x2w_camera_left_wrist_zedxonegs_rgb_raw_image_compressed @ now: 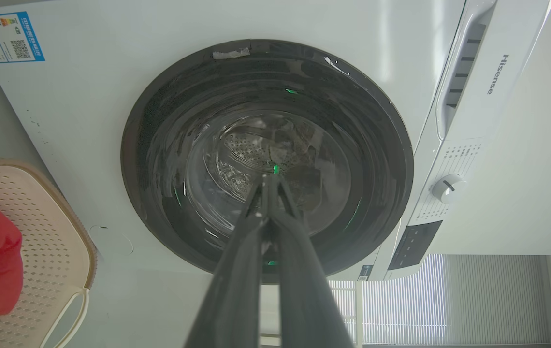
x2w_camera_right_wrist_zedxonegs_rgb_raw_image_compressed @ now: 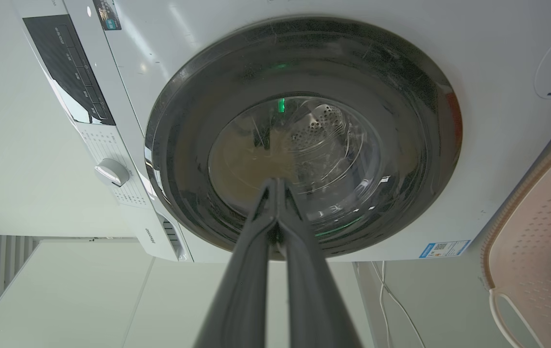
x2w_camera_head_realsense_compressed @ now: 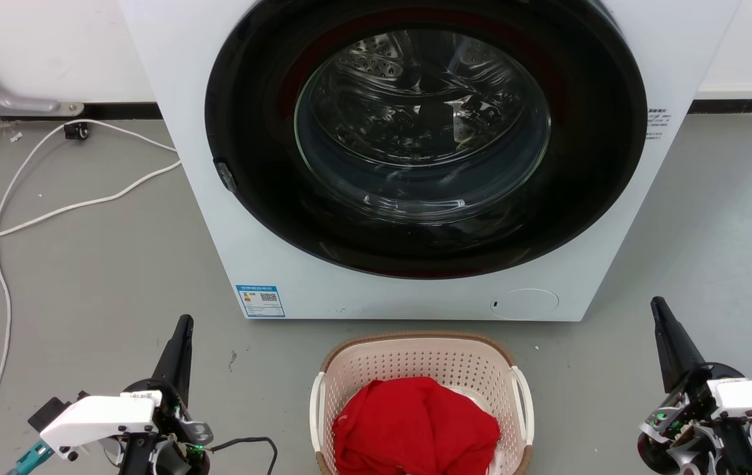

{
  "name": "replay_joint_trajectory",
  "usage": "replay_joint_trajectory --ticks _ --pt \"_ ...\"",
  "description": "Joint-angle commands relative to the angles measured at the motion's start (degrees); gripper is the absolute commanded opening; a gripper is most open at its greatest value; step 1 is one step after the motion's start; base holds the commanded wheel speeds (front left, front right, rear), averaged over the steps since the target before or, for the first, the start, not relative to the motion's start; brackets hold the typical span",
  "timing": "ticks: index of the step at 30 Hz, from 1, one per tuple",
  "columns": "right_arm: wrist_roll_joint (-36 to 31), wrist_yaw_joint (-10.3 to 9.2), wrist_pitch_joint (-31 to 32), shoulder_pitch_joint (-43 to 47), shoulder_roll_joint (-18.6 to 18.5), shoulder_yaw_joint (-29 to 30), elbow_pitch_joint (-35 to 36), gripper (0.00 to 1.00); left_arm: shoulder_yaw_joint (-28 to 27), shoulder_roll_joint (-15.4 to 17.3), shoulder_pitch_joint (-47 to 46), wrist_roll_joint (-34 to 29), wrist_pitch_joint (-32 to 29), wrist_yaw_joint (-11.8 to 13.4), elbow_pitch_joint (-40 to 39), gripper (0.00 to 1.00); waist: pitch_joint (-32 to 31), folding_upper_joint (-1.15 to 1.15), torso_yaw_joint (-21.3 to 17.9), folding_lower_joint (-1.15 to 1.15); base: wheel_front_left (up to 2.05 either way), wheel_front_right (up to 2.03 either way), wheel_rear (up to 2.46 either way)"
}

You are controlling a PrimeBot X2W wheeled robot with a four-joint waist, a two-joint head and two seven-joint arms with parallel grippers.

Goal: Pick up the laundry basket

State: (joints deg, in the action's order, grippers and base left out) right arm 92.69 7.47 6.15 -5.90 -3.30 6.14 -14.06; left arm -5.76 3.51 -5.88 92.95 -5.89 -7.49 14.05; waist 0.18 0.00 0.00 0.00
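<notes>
**Caller:** Where is the laundry basket sitting right now?

**Me:** The laundry basket is sitting on the grey floor at the near centre, just in front of the white washer. A red garment is lying heaped inside it, and its white handles are showing on the left and right sides.

**Caller:** And your grippers?

**Me:** My left gripper is hovering to the left of the basket and apart from it. Its fingers are pressing together and gripping nothing. My right gripper is hovering well out to the right, its fingers likewise pressing together around nothing. Both are pointing toward the washer.

**Caller:** What is lying beyond them?

**Me:** The washer's round dark door is facing me, and the steel drum is showing through its glass. A white cable is trailing across the floor at the far left.
</notes>
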Motion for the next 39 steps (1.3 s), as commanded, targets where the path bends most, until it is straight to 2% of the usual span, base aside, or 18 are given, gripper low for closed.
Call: replay_joint_trajectory --ticks 1,39 --pt "-0.5 0.04 0.2 -0.6 0.2 0.1 -0.1 0.0 -0.1 -0.1 -0.5 -0.3 -0.1 0.0 0.1 0.0 0.0 0.0 0.0 0.0 0.0 0.0 0.0" --pt "-0.4 0.04 0.3 -0.6 0.4 0.3 -0.1 0.0 -0.5 -0.3 -0.6 -0.4 -0.4 0.0 0.1 0.0 0.0 0.0 0.0 0.0 0.0 0.0 0.0"
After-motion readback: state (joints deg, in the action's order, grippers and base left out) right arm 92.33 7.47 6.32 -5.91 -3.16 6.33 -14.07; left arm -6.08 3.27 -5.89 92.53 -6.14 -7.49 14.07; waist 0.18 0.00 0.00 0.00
